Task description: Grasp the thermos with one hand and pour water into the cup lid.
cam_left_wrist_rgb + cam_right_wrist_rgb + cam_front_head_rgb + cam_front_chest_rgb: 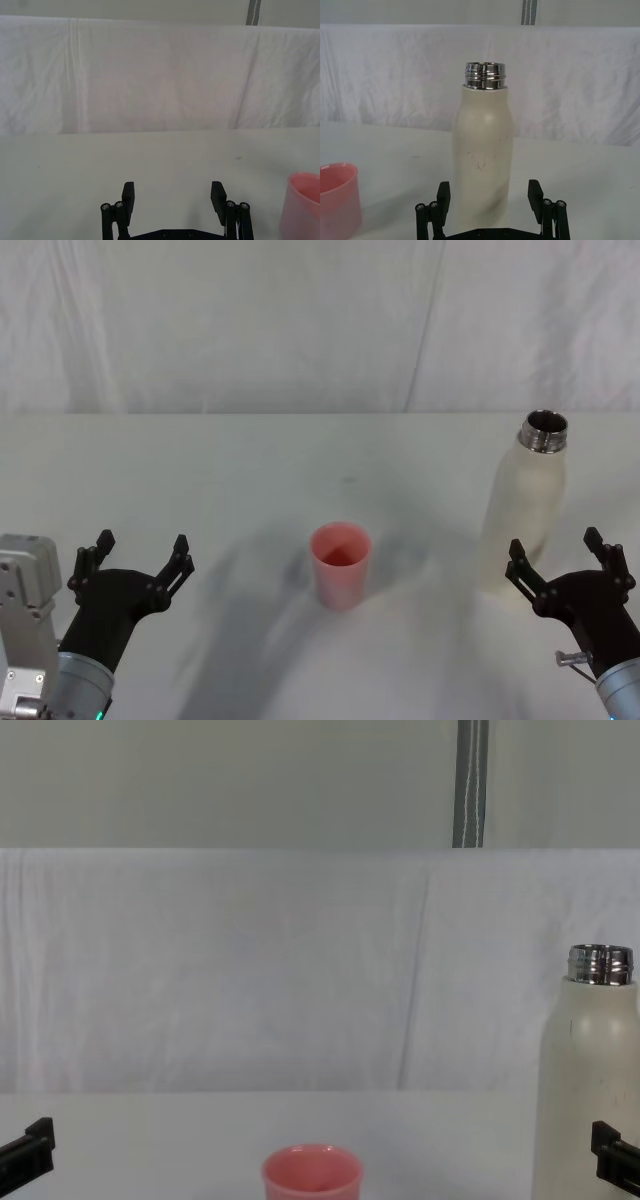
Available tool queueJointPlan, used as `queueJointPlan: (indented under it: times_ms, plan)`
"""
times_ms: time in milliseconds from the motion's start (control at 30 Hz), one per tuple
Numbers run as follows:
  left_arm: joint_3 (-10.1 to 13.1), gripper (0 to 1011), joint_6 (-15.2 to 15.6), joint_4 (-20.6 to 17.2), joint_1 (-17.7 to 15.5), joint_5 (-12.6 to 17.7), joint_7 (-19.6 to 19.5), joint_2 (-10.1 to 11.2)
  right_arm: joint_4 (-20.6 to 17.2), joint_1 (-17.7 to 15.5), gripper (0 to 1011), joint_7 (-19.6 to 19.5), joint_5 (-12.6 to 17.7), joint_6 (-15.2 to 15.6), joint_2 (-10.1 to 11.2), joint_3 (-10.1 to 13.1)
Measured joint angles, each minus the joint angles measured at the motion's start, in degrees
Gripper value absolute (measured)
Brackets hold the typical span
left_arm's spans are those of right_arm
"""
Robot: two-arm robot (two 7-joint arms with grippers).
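Thermos [528, 502]: stood upright on the right side of the table, uncapped, steel threaded neck exposed; small dark scuffs on the cream body were seen in the right wrist view [483, 160].
Cup lid [341, 564]: pink, upright, mouth open, set near the table's middle, well apart from the thermos and to its left; its rim was caught at the lower edge of the chest view [311, 1175].
Right gripper [567, 558]: held low at the table's near right, fingers spread wide, nothing held; the thermos stood just beyond and between the finger lines, untouched, as shown in the right wrist view [489, 194].
Left gripper [140, 560]: held low at the near left, fingers spread wide, nothing held; bare table ahead in the left wrist view [173, 195], with the cup lid off to one side.
Table [200, 470]: white, with open surface between the cup lid and each gripper; the far edge was met by the backdrop.
Backdrop cloth [300, 320]: white, creased, hung behind the table along its whole width.
Metal pole [470, 782]: vertical, seen above the cloth in the chest view.
Obstructions: none noted between the right gripper and the thermos.
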Motion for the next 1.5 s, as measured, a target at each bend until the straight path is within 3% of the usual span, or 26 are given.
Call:
queueJointPlan:
  times_ms: [767, 1500]
  plan:
    - [0.00, 1001, 0.00, 0.00, 0.00, 0.00, 0.00, 0.00, 5.41, 4.16, 1001, 4.02, -0.61, 0.13, -4.14, 1.72]
    - [0.00, 1001, 0.00, 0.00, 0.00, 0.00, 0.00, 0.00, 9.40, 8.21, 1001, 5.04, -1.77, 0.48, -6.04, 2.06]
